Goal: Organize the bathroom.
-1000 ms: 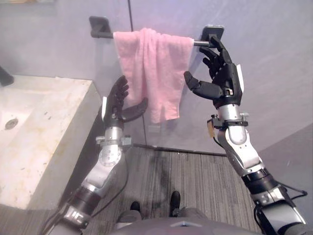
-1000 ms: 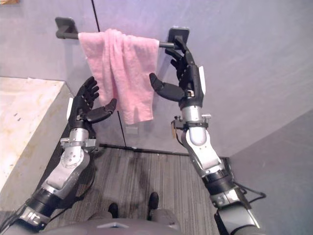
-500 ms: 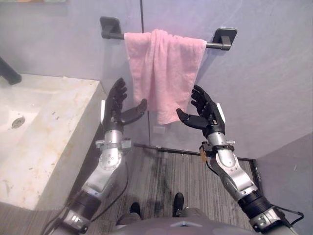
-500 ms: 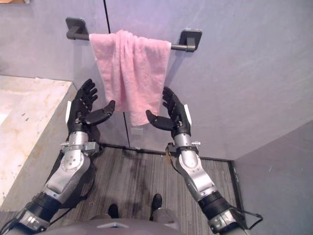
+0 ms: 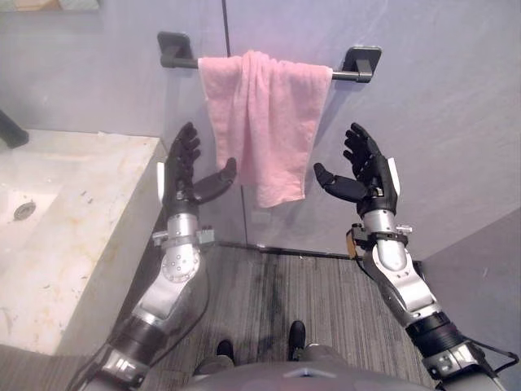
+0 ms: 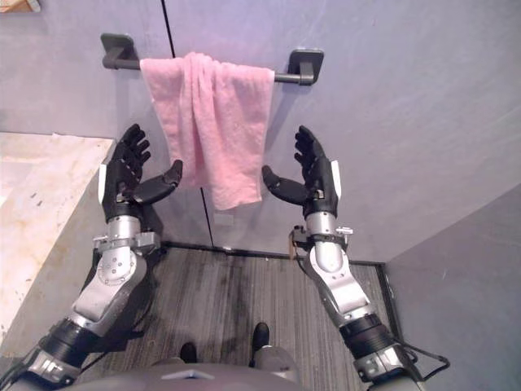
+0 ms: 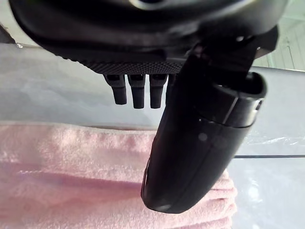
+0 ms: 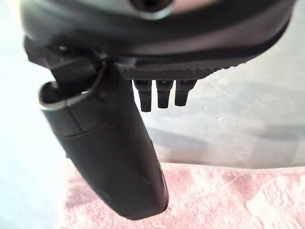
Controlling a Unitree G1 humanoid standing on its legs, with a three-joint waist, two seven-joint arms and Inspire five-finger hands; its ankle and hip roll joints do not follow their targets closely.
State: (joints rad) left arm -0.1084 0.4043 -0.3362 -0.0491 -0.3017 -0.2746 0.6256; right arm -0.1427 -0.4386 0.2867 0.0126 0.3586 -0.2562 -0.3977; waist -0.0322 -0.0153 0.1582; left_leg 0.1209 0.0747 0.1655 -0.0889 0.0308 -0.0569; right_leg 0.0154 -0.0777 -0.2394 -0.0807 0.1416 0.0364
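Left hand (image 5: 186,173): fingers (image 5: 186,147) straight and pointing up, thumb spread out toward the towel (image 5: 264,122), holding nothing. The thumb tip sits just beside the towel's left edge; whether it touches cannot be told. In the left wrist view the fingers (image 7: 135,95) stand out straight past the palm, with pink cloth beyond them.

Right hand (image 5: 368,173): fingers (image 5: 358,147) likewise straight and upright, thumb reaching out toward the towel, nothing held. It stands apart from the towel's right edge, with bare wall between (the gap is wider than on the left side). The right wrist view gives the same reading: fingers (image 8: 159,98) extended, thumb out, towel past them.

Towel: pink, draped over the dark bar (image 5: 346,74), bunched into folds near the middle, lower hem hanging at about thumb height, between the two hands. The bar is fixed to the grey wall (image 5: 440,98) by two dark brackets; the towel covers most of its length.

Counter (image 5: 57,236): pale, stained stone with a sink, at the left, well below the bar. Floor (image 5: 277,293): dark striped, under both arms.
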